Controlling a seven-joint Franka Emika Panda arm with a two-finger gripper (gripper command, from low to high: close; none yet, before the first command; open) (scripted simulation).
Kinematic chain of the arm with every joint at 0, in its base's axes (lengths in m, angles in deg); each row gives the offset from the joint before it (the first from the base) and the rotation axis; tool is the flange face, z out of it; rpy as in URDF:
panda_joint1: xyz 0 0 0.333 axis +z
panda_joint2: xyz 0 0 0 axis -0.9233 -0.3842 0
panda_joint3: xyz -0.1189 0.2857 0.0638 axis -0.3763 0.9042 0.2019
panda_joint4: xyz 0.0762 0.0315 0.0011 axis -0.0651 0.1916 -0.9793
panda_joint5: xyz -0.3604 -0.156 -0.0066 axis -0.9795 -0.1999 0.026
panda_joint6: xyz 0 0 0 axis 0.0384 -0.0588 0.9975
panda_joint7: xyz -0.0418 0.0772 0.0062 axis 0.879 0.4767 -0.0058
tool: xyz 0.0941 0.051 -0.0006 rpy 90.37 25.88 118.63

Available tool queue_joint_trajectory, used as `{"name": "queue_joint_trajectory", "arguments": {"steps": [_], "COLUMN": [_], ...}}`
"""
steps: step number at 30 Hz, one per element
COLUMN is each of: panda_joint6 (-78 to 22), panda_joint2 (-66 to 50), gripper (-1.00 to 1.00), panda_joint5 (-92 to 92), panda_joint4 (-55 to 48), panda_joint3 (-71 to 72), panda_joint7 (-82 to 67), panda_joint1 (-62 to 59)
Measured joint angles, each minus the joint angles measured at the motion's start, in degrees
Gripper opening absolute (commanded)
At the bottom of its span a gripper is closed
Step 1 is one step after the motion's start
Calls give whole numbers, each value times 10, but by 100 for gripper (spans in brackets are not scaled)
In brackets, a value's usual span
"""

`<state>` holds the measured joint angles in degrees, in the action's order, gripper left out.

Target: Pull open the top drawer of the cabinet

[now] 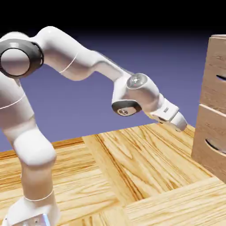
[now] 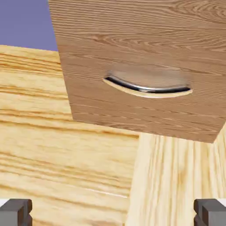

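Wood-plank floor (image 1: 132, 167), cabinet (image 1: 212, 101) beside gripper (image 1: 180, 126)

Open floor (image 1: 145, 163) and air between fingers (image 2: 17, 212) and cabinet (image 1: 212, 114), no obstacle.

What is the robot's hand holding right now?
Nothing. The end effector is open, with only the floor showing between its fingertips, and it hangs apart from the cabinet in the exterior view.
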<state>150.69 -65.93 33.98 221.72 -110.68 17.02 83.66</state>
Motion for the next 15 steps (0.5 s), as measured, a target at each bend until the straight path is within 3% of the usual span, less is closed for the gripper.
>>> {"name": "queue_joint_trajectory", "arguments": {"steps": [15], "panda_joint6": [-43], "panda_joint2": [-137], "gripper": [0], "panda_joint5": [283], "panda_joint4": [-123], "panda_joint3": [-145], "panda_joint7": [-374], "panda_joint1": [105]}}
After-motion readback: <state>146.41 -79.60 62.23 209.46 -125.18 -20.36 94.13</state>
